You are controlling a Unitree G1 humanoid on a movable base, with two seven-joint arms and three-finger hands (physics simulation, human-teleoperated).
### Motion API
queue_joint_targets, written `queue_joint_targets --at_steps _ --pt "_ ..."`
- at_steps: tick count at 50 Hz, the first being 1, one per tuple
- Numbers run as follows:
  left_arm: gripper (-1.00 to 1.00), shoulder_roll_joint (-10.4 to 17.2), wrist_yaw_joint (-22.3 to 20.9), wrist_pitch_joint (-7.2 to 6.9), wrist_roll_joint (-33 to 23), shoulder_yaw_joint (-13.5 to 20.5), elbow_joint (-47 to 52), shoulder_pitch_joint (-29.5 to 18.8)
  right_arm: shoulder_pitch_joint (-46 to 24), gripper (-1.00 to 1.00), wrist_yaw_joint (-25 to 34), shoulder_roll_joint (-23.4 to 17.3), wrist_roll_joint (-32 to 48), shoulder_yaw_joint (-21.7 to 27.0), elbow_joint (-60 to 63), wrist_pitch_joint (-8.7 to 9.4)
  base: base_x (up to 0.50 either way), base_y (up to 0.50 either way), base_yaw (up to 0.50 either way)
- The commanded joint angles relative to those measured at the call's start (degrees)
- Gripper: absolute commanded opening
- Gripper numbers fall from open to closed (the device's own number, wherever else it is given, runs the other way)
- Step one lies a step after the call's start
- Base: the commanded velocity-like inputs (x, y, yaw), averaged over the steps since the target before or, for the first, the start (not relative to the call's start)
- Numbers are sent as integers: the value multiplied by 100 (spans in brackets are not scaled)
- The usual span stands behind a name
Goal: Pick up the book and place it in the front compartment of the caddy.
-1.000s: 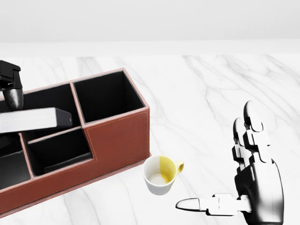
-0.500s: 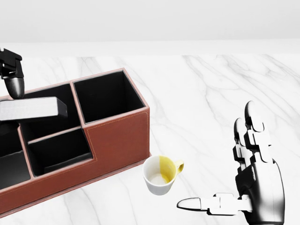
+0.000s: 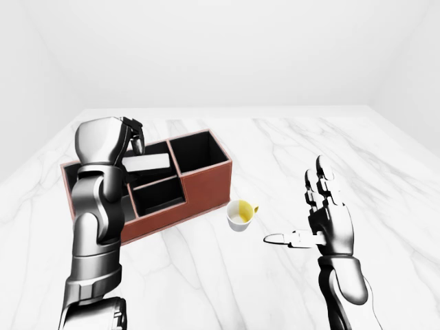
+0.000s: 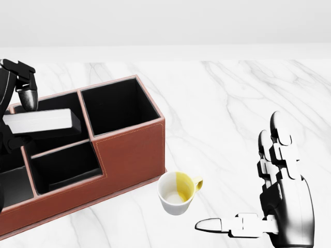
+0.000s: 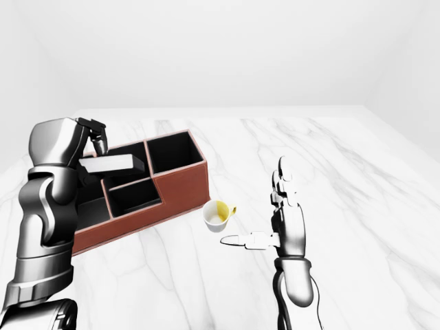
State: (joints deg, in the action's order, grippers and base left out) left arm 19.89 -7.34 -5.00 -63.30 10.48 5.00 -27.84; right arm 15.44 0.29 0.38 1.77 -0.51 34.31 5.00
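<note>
Left hand (image 4: 13,103) is seen at the left edge of the head view, closed on the book (image 4: 44,121), which is held flat and level over the caddy (image 4: 129,150), above the compartments in the picture's left half. It is judged that the book is kept lifted clear of the dividers so that it can be lined up with a compartment before release; which one counts as the front cannot be told from the pictures. The right hand (image 4: 282,199) is shown at lower right with fingers spread and thumb out, gripping nothing, well apart from the caddy, probably parked out of the way. A cup (image 4: 178,192) stands upright on the worktop (image 4: 232,103), just beside the caddy's near corner.

Through the left-eye view, the left arm is seen raised and bent, so that the hand comes onto the book from the picture's left. One caddy, one book and one cup are counted. At least four compartments can be made out in the caddy, though the arm hides part of it.

From the right-eye view, the same layout is confirmed: the book is shown apart from the caddy's floor, one end gripped, the other projecting free toward the picture's right. Two hands are counted, one loaded and one idle.
</note>
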Motion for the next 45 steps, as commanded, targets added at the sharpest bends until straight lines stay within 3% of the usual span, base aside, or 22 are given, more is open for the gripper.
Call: queue_joint_targets --at_steps 1,18,31,45 --pt "-100 27 352 0 17 19 -220 -91 6 100 -8 -2 10 -13 8 0 0 0 0" --pt "-100 68 766 0 -177 -100 -694 -175 -1 100 13 4 8 7 -53 0 0 0 0" --pt "-100 -109 970 0 -361 -221 -794 -136 -9 100 20 -6 -11 16 -73 0 0 0 0" --pt "-100 -61 1423 0 -43 -252 -1630 -547 -4 100 23 -5 -7 13 -58 0 0 0 0"
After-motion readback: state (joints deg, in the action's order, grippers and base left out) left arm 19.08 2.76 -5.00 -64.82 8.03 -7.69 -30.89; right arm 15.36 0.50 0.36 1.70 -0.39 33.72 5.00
